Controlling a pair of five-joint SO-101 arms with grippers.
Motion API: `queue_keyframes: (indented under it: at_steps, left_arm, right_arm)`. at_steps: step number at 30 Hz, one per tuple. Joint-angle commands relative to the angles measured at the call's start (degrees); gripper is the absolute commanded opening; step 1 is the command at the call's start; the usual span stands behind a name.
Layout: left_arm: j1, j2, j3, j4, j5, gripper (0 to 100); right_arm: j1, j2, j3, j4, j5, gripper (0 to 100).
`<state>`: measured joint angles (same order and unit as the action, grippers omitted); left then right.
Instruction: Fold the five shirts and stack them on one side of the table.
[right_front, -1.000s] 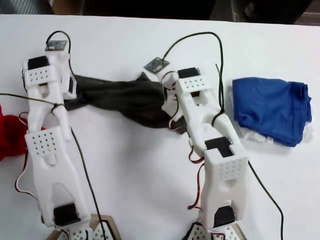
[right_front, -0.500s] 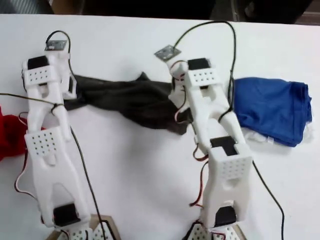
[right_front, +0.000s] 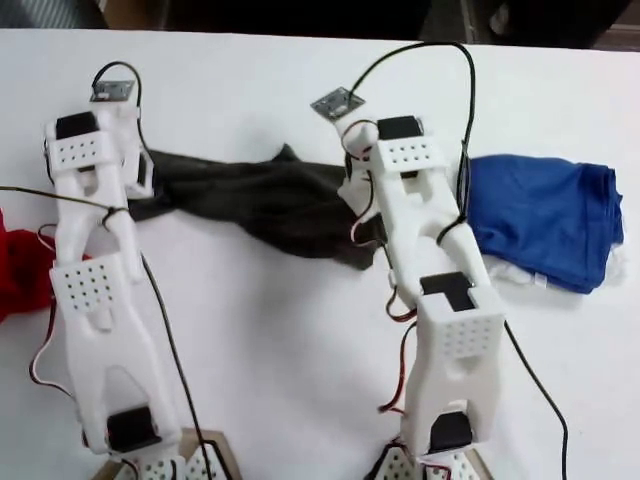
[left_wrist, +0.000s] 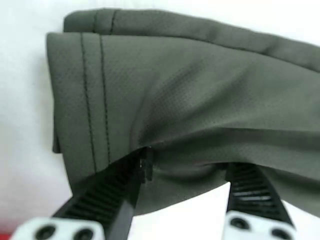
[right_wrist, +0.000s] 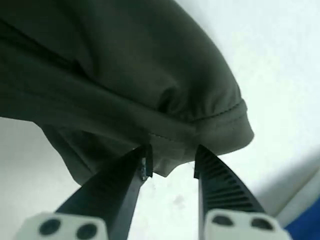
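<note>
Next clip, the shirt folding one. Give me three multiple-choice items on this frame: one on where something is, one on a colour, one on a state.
1. Where does the blue shirt lie?
A. between the arms
B. beside the right arm, on the side away from the left arm
C. under the left arm

2. What colour is the middle shirt?
A. red
B. white
C. dark grey

3. How does the middle shirt lie?
A. folded square
B. rumpled, stretched from arm to arm
C. hanging off the table

Key:
1. B, the high view shows it on the right arm's outer side.
2. C, both wrist views show dark grey cloth.
3. B, it runs creased and unfolded from one arm to the other.
</note>
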<state>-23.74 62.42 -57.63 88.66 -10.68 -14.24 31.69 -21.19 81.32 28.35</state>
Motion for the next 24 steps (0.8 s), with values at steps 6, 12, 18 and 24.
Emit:
queue_keyframes:
  at_steps: [6,12,18,24]
  left_arm:
    - [-2.4,0.4,-0.8,-0.1,0.8,26]
    - [-2.4,0.4,-0.8,-0.1,0.8,26]
    - [-2.4,0.4,-0.8,0.0,0.8,26]
    - [-2.4,0.4,-0.8,0.0,0.8,26]
  right_arm:
    - [0.0,-0.8,-1.9,-0.7,-0.4,14.6]
    - [0.0,2.0,-2.0,-1.0,-0.4,14.6]
    - [0.0,4.8,-2.4,-1.4,-0.4,14.6]
    - [0.2,4.7,-2.5,-1.4,-0.4,13.9]
